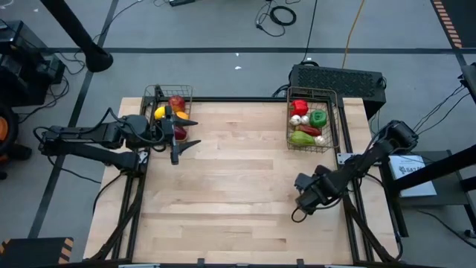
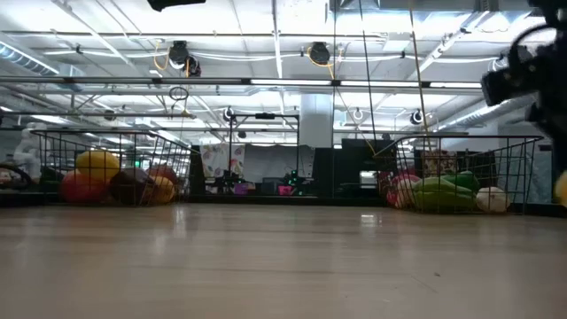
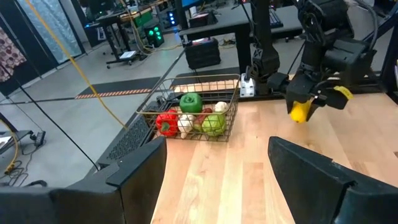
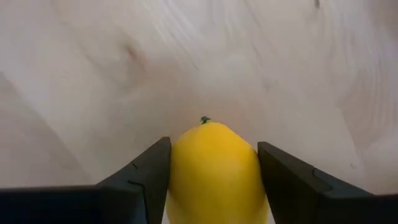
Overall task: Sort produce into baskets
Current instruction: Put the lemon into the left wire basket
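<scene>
The wooden table [image 1: 238, 193] fills the middle of the high view. At its upper left corner one basket [image 1: 168, 104] holds red and yellow produce; the other basket [image 1: 312, 119], at upper right, holds peppers, garlic and more. The left gripper [image 1: 176, 139] is held high, partly covering the left basket, fingers spread apart and empty. The right gripper [image 1: 303, 195] sits lower right of centre, its fingers pressed against both sides of a yellow lemon [image 4: 214, 171] above the bare wood.
</scene>
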Motion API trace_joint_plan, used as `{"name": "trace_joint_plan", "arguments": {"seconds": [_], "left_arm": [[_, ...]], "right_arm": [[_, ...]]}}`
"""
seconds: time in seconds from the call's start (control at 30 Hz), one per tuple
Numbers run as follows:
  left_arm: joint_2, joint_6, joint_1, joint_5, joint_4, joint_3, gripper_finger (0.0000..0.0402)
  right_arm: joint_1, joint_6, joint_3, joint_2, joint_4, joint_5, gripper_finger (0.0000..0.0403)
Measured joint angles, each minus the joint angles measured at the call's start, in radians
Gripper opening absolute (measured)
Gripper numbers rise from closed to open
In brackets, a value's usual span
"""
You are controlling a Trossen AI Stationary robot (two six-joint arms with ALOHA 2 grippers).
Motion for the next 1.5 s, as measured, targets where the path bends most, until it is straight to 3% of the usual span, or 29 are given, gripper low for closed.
{"name": "trace_joint_plan", "arguments": {"seconds": [0.17, 0.33, 0.53, 0.67, 0.8, 0.93, 1.03, 1.23, 1.5], "left_arm": [[0.0, 0.0, 0.0, 0.0, 0.0, 0.0, 0.0288], [0.0, -0.01, 0.0, 0.0, 0.0, 0.0, 0.0288], [0.0, -0.112, 0.001, -0.014, 0.003, 0.0, 0.0288], [0.0, -0.147, 0.001, -0.013, 0.002, 0.0, 0.0288], [0.0, -0.132, 0.0, 0.045, 0.026, -0.011, 0.0288], [0.001, -0.13, 0.0, 0.101, 0.146, -0.066, 0.0288], [-0.001, -0.141, 0.0, 0.118, 0.261, -0.116, 0.0288], [0.033, -0.242, -0.001, 0.323, 0.452, -0.188, 0.0288], [0.211, -0.261, -0.011, 0.292, 0.589, -0.198, 0.0288]], "right_arm": [[0.0, -0.029, 0.06, 0.0, 0.062, 0.095, 0.02], [-0.009, -0.135, 0.104, 0.0, 0.262, 0.293, 0.02], [-0.072, -0.435, 0.109, 0.0, 0.708, 0.619, 0.0199], [-0.143, -0.726, 0.11, 0.0, 1.078, 0.734, 0.0199], [-0.224, -0.956, 0.11, 0.0, 1.418, 0.708, 0.0199], [-0.295, -1.066, 0.11, 0.0, 1.623, 0.62, 0.0199], [-0.345, -1.065, 0.11, 0.0, 1.676, 0.512, 0.0199], [-0.401, -0.986, 0.11, 0.024, 1.72, 0.363, 0.0199], [-0.409, -0.973, 0.11, 0.063, 1.822, 0.338, 0.0199]]}}
